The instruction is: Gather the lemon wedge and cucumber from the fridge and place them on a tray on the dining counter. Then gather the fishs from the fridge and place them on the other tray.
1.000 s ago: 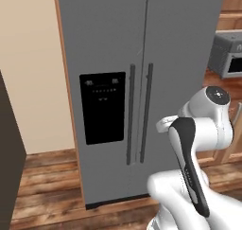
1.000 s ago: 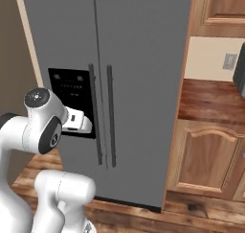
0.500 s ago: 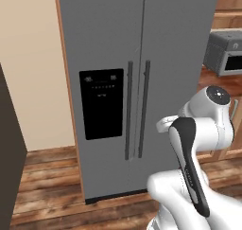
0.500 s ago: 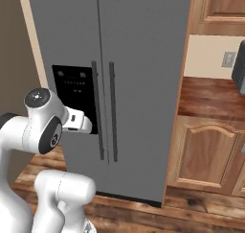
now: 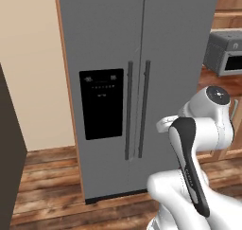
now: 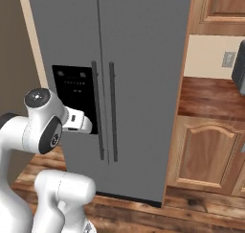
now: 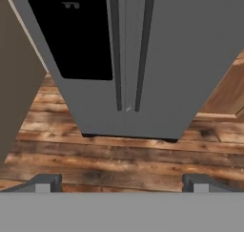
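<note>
Two doors of the fridge [image 5: 137,82] are shut, so the lemon wedge, cucumber and fish are presumably inside, unseen. Its twin handles [image 5: 137,108] sit almost the same as a second ago — the whole picture has barely shifted, so the base has driven no closer. The tool [image 7: 121,182] stands wide and empty over the wood floor [image 7: 119,154]. Judged from this — approach only; opening a door comes next.

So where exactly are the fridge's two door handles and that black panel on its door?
Left door handle [image 5: 128,110], left base view, middle of the bar.
Right door handle [image 5: 143,110], left base view, middle of the bar.
Black panel [image 5: 102,105], left base view, centre of its dark face.
</note>
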### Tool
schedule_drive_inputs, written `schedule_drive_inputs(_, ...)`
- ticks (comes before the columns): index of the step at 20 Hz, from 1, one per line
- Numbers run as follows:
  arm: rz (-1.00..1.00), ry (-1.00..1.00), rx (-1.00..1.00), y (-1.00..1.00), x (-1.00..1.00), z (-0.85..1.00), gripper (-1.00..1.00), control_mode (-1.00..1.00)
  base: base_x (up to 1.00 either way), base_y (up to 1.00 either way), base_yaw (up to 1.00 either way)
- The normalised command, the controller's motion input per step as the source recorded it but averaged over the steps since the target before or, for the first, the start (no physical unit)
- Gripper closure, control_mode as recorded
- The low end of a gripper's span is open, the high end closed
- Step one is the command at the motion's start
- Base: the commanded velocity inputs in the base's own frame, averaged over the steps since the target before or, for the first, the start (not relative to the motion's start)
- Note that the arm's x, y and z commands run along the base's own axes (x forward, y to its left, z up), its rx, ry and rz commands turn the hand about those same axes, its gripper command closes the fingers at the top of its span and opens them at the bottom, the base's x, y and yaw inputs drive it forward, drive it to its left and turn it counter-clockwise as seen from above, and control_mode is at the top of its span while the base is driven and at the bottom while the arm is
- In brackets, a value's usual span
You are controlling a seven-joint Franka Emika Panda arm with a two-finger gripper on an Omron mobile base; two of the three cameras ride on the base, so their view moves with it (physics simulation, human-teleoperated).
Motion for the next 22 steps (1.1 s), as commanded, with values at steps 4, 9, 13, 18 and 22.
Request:
schedule_drive_inputs(4, 0.00, -0.08, 0.00, 0.00, 0.14, 0.00, -1.00, -1.00, 0.05, 0.00, 0.00)
schedule_drive_inputs(9, 0.00, -0.20, 0.00, -0.05, 0.36, 0.02, -1.00, -1.00, 0.00, 0.00, 0.00)
schedule_drive_inputs(13, 0.00, -0.19, 0.00, -0.21, 0.73, 0.03, -1.00, -1.00, 0.00, 0.00, 0.00)
schedule_drive_inputs(18, 0.00, -0.07, 0.02, -0.30, 0.86, 0.04, -1.00, -1.00, 0.00, 0.00, 0.00)
schedule_drive_inputs(22, 0.00, 0.00, 0.04, -0.16, 0.87, 0.15, -1.00, -1.00, 0.00, 0.00, 0.00)
